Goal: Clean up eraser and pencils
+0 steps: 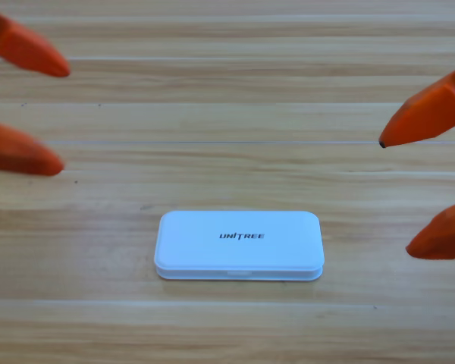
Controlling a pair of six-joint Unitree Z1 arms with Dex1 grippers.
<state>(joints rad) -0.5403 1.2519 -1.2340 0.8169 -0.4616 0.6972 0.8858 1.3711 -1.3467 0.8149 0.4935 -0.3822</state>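
Item one, my left pincer (64, 117): drawn back to the left edge of the scene, far half, only its two orange jaw tips in view. One tip sits at the far left corner, the other nearer, with a wide stretch of bare wood between them, so I log it as spread wide and holding nothing.

Item two, my right pincer (394, 196): likewise at the right edge, cut off down to two orange tips. The farther tip ends in a small dark point; the nearer tip lies lower along the same edge. The gap between them is broad, so this one too stands wide apart and empty.

Item three, a flat white plastic case with rounded corners (239, 244): lies closed on the table, near the middle and a little toward the near side, long side running left to right. Dark lettering reading UNITREE is printed on its lid. It sits between my two pincers and well apart from both.

Item four, a light wooden table with long planks (227, 83): grain runs left to right.

Eraser and pencils: none in sight on the table; with the lid shut I cannot tell what the case holds.
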